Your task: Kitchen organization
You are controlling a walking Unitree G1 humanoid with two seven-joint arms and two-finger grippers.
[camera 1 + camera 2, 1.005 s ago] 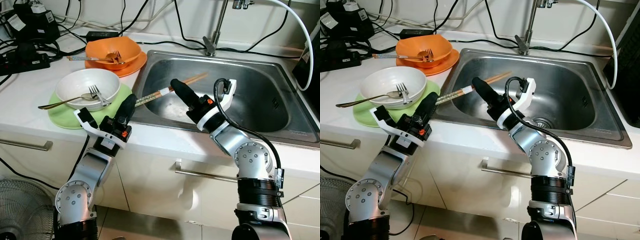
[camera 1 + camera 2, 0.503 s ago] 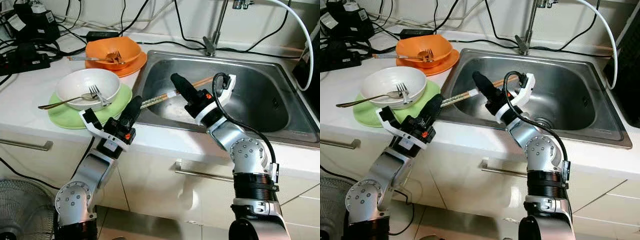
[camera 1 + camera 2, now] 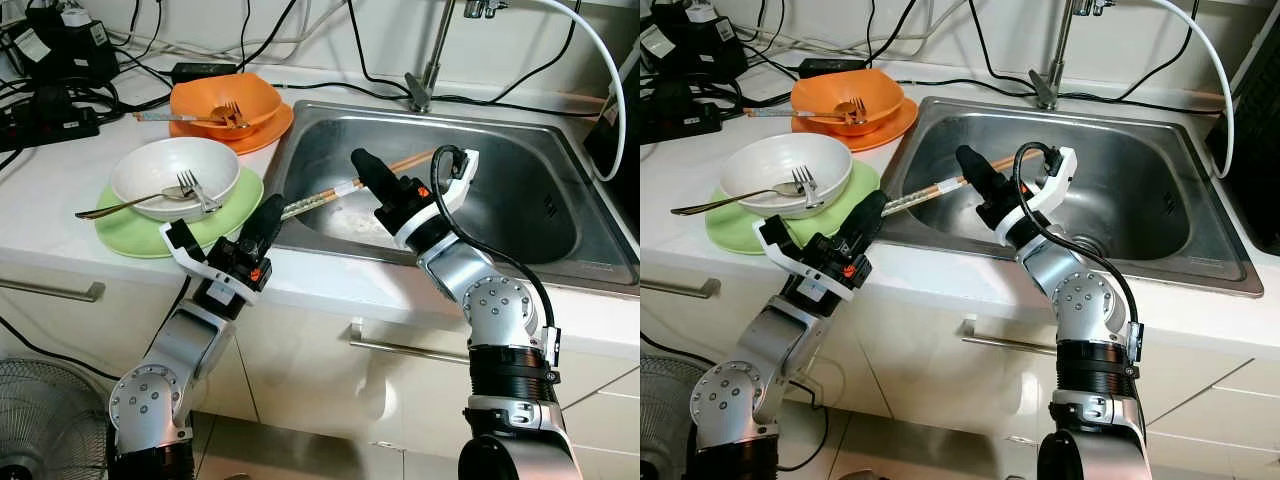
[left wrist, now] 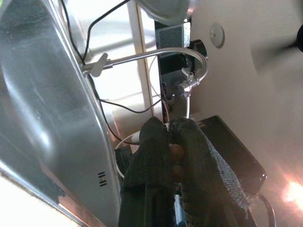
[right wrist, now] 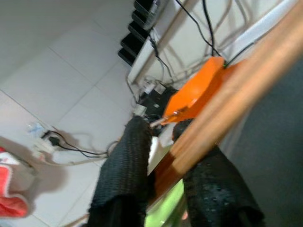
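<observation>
At the front edge of the bench (image 3: 60,190), the left gripper (image 3: 262,222) has its fingers pressed together on the near ends of the chopsticks (image 3: 330,192), a pinch the left wrist view confirms. Since a second ago it has crept a little toward the sink (image 3: 560,190). Farther in, over the basin, the right gripper (image 3: 372,182) has risen and slid along the chopsticks, its fingers still open around their middle. With both grippers at the pair, a handover looks under way. Beyond, a white bowl (image 3: 150,170) with fork and spoon sits on a green plate (image 3: 125,232), and an orange bowl (image 3: 210,95) waits farther back.
</observation>
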